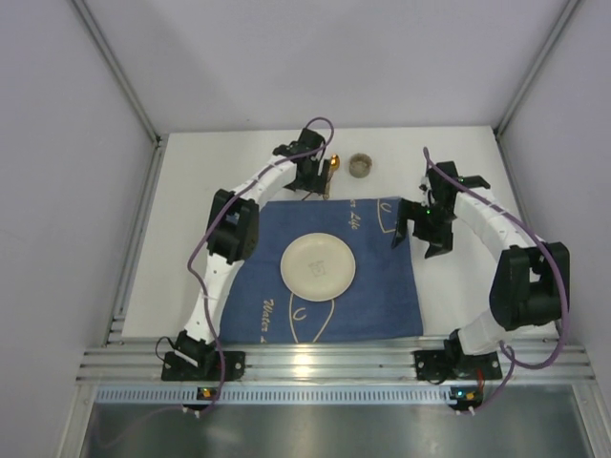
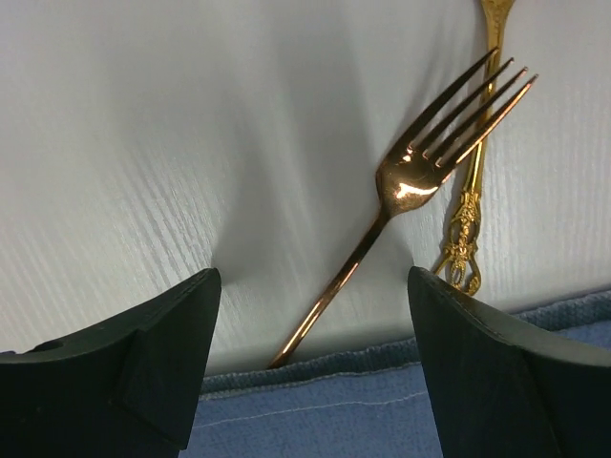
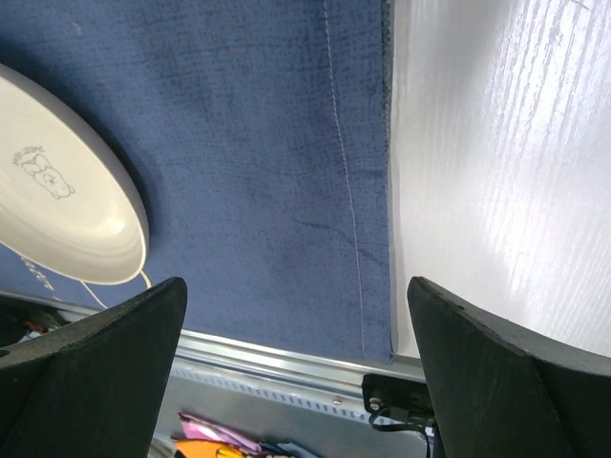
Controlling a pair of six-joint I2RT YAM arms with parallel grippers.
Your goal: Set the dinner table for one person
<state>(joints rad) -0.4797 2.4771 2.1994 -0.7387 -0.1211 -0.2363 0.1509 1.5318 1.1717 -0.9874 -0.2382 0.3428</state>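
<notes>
Left gripper (image 1: 307, 181) (image 2: 310, 286): jaws wide apart, nothing clamped. It is poised low over the far hem of the blue cloth (image 1: 382, 286) (image 2: 382, 401), toward the middle of the far edge of the dinner table (image 1: 181, 248) (image 2: 143, 143). The left arm rises from its near-edge base, elbows out toward the left edge, then curves inward to the wrist. Right gripper (image 1: 420, 234) (image 3: 296, 286): jaws likewise spread and empty, over the cloth's right hem. The right arm's elbow is folded out toward the right edge and its forearm angles back inward. The left wrist view alone resolves a copper fork (image 2: 406, 186) lying flat on the white top. Its handle runs diagonally through the gap between the fingers (image 2: 143, 363) down to the cloth hem. Its tines lie across a gold ornate-handled utensil (image 2: 468, 229). In the top view these are a round gold spoon bowl and thin handles. The top view alone shows a small cup (image 1: 360, 164) near the far edge. It also shows the white plate (image 1: 318, 264) centred on the cloth. The right wrist view catches only part of the plate. It also shows the metal rail (image 3: 286, 367) along the near edge.
</notes>
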